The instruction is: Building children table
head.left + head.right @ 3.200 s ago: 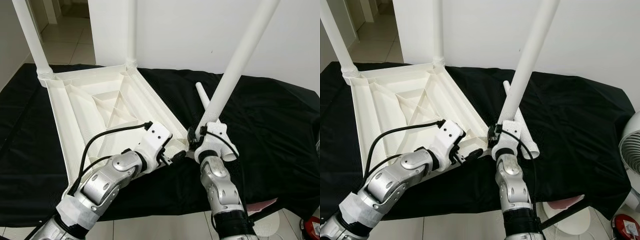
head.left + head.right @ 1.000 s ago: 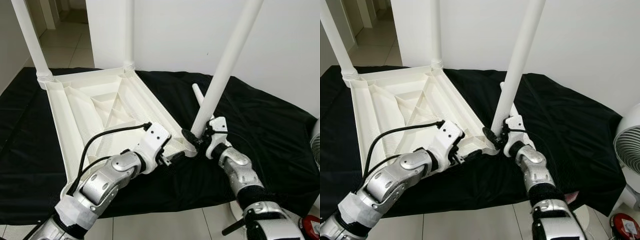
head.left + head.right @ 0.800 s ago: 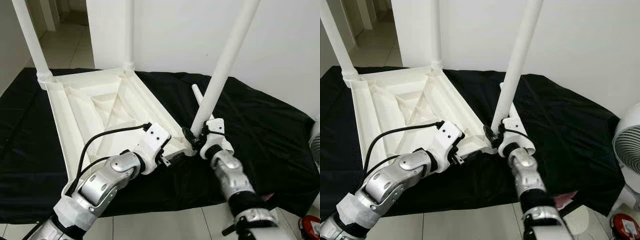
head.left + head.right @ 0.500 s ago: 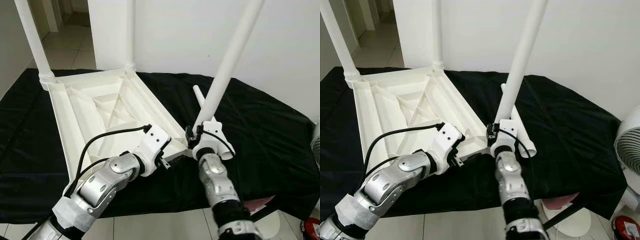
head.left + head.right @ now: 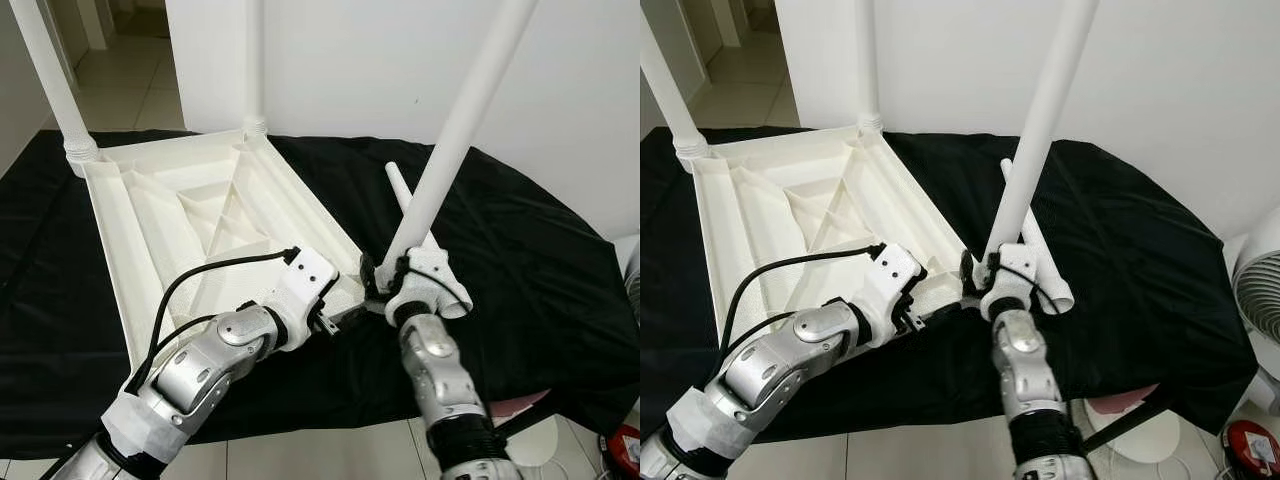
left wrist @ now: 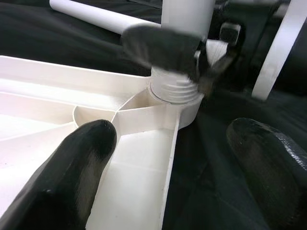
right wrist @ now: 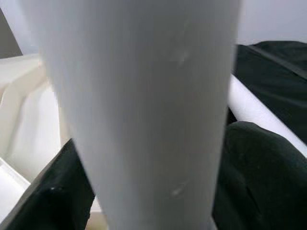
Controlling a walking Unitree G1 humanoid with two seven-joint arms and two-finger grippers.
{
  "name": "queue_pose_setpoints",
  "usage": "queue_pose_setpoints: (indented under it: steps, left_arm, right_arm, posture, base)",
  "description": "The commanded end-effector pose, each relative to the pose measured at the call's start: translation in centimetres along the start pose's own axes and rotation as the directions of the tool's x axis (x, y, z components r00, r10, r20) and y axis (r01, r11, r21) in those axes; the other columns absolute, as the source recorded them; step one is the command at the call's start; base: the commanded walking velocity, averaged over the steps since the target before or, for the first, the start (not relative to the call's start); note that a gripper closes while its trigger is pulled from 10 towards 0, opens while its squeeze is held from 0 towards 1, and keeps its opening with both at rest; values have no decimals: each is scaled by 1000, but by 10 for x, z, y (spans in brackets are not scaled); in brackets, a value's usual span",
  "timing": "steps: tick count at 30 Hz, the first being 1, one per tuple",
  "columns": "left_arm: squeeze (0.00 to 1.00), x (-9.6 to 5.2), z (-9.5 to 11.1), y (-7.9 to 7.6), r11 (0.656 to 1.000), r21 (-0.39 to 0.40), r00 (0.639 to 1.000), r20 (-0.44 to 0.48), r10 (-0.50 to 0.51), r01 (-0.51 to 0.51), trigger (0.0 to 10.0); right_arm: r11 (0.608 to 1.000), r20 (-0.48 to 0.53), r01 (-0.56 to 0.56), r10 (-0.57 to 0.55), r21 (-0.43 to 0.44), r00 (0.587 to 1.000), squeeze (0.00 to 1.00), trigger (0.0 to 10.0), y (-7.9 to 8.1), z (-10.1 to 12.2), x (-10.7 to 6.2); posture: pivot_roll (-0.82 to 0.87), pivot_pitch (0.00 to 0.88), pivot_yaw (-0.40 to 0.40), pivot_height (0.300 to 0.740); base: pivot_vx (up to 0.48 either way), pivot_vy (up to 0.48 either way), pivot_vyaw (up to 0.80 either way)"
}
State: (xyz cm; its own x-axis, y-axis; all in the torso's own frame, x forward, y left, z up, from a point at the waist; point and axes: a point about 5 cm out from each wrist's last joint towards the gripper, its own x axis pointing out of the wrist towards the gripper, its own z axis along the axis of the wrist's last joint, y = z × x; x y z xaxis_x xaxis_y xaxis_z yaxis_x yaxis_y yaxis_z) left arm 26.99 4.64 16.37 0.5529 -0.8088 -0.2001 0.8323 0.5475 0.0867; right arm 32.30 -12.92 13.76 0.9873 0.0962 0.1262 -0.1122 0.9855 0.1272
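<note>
The white table top lies upside down on a black cloth. Two white legs stand in its far corners. A third leg stands tilted in the near right corner socket. My right gripper is open around that leg's base, and the leg looms between its dark fingers. Just left of the same corner, my left gripper is open. One finger lies inside the frame and the other lies outside on the cloth. A loose leg lies behind.
A white wall rises right behind the cloth. A fan stands at the right edge. A white round base and a red thing sit on the tiled floor at the front right. A doorway opens at the back left.
My right forearm has swung in from the right until it points straight up at the leg, with the gripper open around its base. The leg's tilt shifted slightly. The left gripper stayed by the corner.
</note>
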Motion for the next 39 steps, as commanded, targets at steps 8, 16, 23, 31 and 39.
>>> queue_pose_setpoints:
  steps: [8, 16, 23, 31, 39]
  left_arm:
    - [0, -1, 0, -12, 986, -7, 986, -3, -166, 166, 10000]
    - [0, 1, 1, -10, 985, -1, 985, -4, -175, 175, 10000]
    - [0, 1, 2, -9, 985, 5, 985, -4, -173, 173, 10000]
    - [0, 0, 3, -10, 987, -2, 987, 0, -158, 158, 10000]
    - [0, -3, 1, -12, 988, -19, 988, 1, -155, 155, 10000]
  right_arm:
    - [979, -56, -192, 188, -71, 981, 0, 10000, -22, -1, -7]
    - [888, -102, -433, 421, -154, 901, 0, 10000, -29, 3, 1]
    - [835, -173, -523, 497, -174, 851, 0, 353, -25, -5, 12]
    - [832, -215, -520, 481, -192, 850, 0, 0, -27, -11, 21]
    - [852, -229, -499, 460, -156, 858, 0, 0, -35, -18, 17]
  posture:
    - [41, 35, -87, 740]
    - [37, 22, -73, 740]
    - [55, 11, -73, 740]
    - [77, 18, -83, 740]
    - [81, 26, -88, 740]
  base:
    - [0, 0, 0]
    - [0, 0, 0]
    - [0, 0, 0]
    - [0, 0, 0]
    - [0, 0, 0]
